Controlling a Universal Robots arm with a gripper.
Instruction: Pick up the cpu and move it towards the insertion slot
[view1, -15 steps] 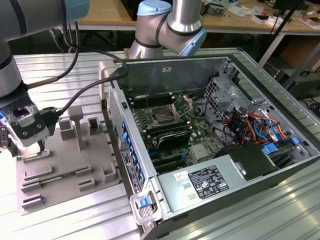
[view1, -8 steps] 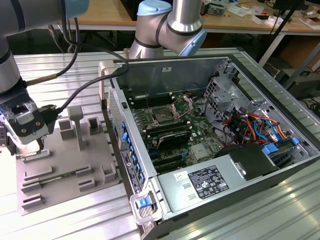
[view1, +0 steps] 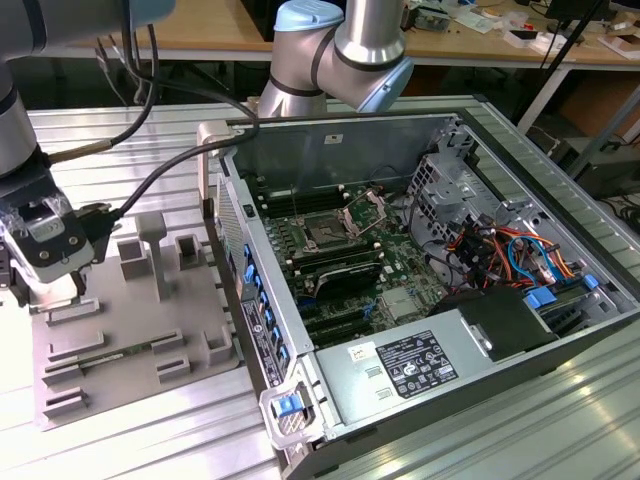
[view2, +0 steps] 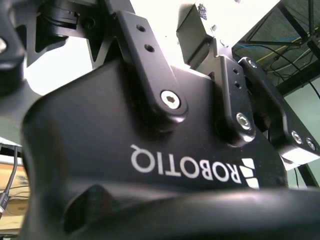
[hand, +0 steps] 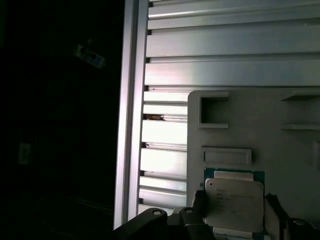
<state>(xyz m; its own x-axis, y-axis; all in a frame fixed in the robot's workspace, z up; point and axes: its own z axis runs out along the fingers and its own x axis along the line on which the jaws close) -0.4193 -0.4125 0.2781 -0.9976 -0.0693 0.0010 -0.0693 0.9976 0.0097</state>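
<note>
**Desk:** Where does the work stand?

**Photographer:** At 9 o'clock in the exterior view, the gripper hangs low over the grey fixture. In the first wrist view it straddles the cpu; whether it is clamped cannot be told. The insertion slot lies toward 3 o'clock, well apart.

**Desk:** The hazard?

**Photographer:** An off-centre pinch could tilt the thin, silvery, green-edged square against its matte plastic pocket. The case's sheet-metal wall stands between.
</note>
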